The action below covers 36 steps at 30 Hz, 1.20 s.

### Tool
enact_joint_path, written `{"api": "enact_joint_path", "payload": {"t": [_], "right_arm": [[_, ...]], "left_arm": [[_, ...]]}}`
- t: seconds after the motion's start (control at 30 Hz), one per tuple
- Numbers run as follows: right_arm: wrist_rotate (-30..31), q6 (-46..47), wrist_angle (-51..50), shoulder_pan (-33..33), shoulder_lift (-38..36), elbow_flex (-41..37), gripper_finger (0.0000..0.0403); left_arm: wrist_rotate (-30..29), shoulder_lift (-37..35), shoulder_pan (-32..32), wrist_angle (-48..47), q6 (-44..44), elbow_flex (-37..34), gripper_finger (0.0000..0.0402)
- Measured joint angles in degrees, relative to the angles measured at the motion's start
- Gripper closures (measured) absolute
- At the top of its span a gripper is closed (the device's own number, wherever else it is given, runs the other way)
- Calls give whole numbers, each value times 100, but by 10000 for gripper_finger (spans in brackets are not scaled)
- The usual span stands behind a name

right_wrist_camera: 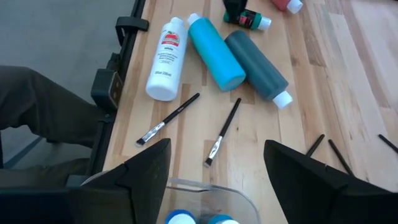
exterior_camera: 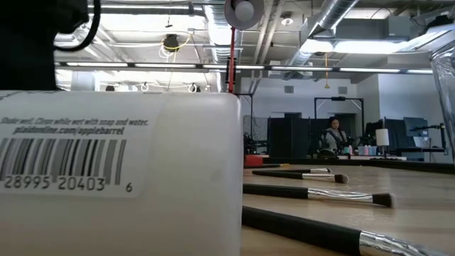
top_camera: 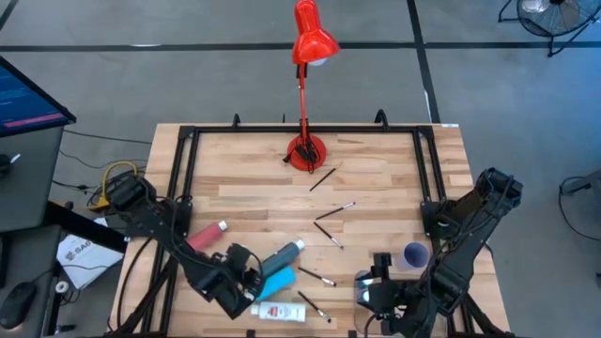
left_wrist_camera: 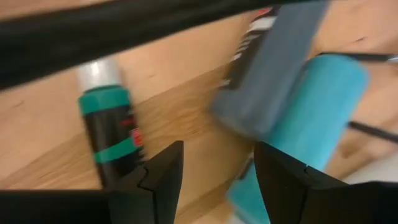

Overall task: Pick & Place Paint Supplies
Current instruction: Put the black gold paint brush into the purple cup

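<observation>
At seven o'clock on the table [top_camera: 376,178], the left gripper [left_wrist_camera: 214,171] hovers spread over the teal bottle [left_wrist_camera: 311,112]; at five o'clock the right gripper [right_wrist_camera: 214,168] waits spread above the tray [right_wrist_camera: 205,190].

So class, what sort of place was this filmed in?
Probably an open robotics lab or workshop: exposed ceiling ducts, rows of equipment racks beyond the butcher-block wooden table, and a black metal frame clamped round it.

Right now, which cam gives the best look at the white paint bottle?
Right wrist view: the white bottle lies whole and unblocked beside the teal bottle. High view shows it small at the front edge. Low view shows only its barcode label up close. Left wrist view misses it.
</observation>
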Motion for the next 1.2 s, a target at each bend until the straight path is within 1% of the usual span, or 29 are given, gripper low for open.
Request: {"api": "enact_joint_path", "payload": {"t": [0.1,0.2,0.33,0.53,0.83,1.03,1.2], "right_arm": [[3,-19,0,-25,0,0,152],[3,-107,0,-22,0,0,152],[4,-107,0,-22,0,0,152],[2,-107,0,-22,0,0,152],[0,-59,0,-22,0,-2,152],[-9,-15,0,-18,-2,-2,152],[-35,13,-162,-18,-2,-2,152]], "left_arm": [[87,0,92,10,106,-61,230],[-26,0,233,31,448,-62,230],[-65,0,426,60,651,-62,230],[-200,0,614,140,1297,-62,230],[-227,0,806,179,1648,-62,230],[-230,0,1014,175,1704,-62,230],[-244,-33,1222,181,2004,-60,230]]}}
